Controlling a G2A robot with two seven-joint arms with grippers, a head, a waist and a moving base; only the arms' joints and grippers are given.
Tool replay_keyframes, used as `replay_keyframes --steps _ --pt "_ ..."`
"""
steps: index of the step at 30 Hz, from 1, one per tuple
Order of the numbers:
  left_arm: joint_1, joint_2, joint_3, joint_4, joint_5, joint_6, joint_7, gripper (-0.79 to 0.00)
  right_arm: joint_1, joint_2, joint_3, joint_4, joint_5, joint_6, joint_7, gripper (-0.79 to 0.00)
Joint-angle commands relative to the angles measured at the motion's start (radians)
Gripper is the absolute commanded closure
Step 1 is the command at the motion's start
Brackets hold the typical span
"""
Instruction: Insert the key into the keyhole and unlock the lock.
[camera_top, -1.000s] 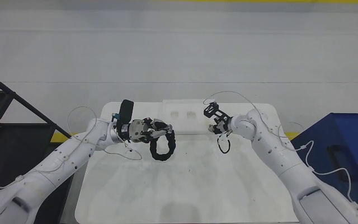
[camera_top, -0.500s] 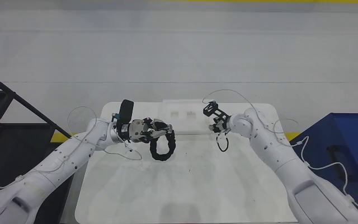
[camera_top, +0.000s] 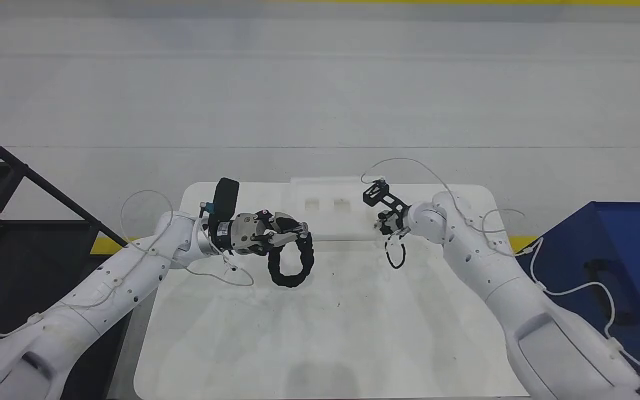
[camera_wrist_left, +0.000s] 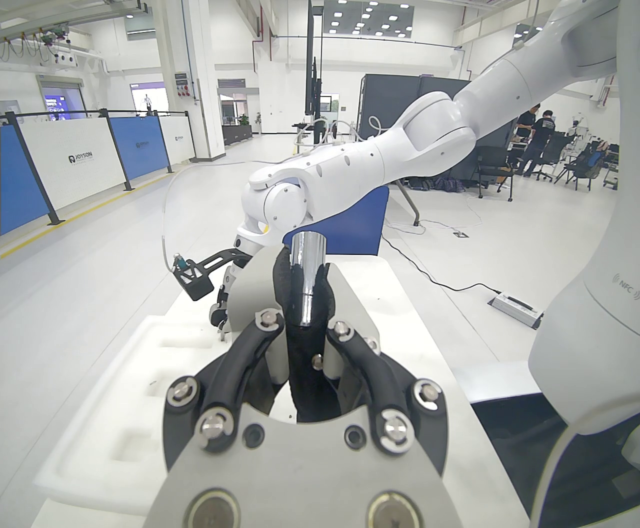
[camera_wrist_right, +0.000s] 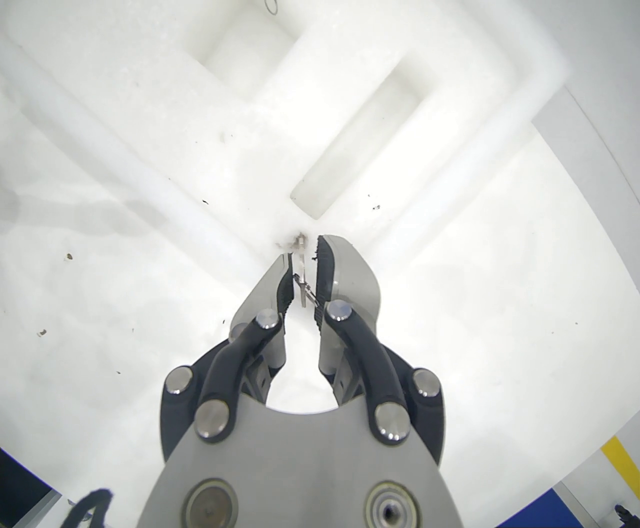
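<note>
The lock is a black cable loop (camera_top: 291, 266) with a chrome cylinder (camera_wrist_left: 306, 270). My left gripper (camera_top: 287, 232) is shut on the black cable right behind the cylinder, above the left half of the table. The cylinder's end faces the right arm, and the loop hangs under the fingers. The small metal key (camera_wrist_right: 301, 280) stands upright with its tip on the white foam tray (camera_wrist_right: 350, 100). My right gripper (camera_wrist_right: 303, 260) points down over it, fingers slightly open with the key in the narrow gap between them. That same gripper (camera_top: 385, 228) is at the tray's right end.
The foam tray (camera_top: 330, 205) with rectangular recesses lies along the far edge of the white table (camera_top: 340, 340). A thin black loop (camera_top: 397, 258) dangles under the right wrist. A blue bin (camera_top: 600, 250) stands off the table's right side.
The right gripper has shifted slightly left and toward the far edge, closer to the foam tray. The left arm and the lock have stayed still.
</note>
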Motion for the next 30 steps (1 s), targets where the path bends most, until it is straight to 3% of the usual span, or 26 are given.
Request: replay_keyframes --steps 1,10,18,25,30 --pt "0.000 0.000 0.000 0.000 0.000 0.000 0.000 0.000 0.004 -0.004 -0.001 0.007 0.000 -0.001 -0.003 0.000" --pt "0.000 0.000 0.000 0.000 0.000 0.000 0.000 0.000 0.008 -0.008 0.010 0.005 0.011 -0.015 0.010 0.000" --pt "0.000 0.000 0.000 0.000 0.000 0.000 0.000 0.000 -0.013 0.018 0.068 -0.064 0.046 -0.014 0.057 0.000" --pt "0.000 0.000 0.000 0.000 0.000 0.000 0.000 0.000 -0.067 0.059 0.147 -0.198 0.092 0.008 0.192 0.000" --pt "0.000 0.000 0.000 0.000 0.000 0.000 0.000 0.000 -0.154 0.103 0.251 -0.389 0.140 0.061 0.288 0.000"
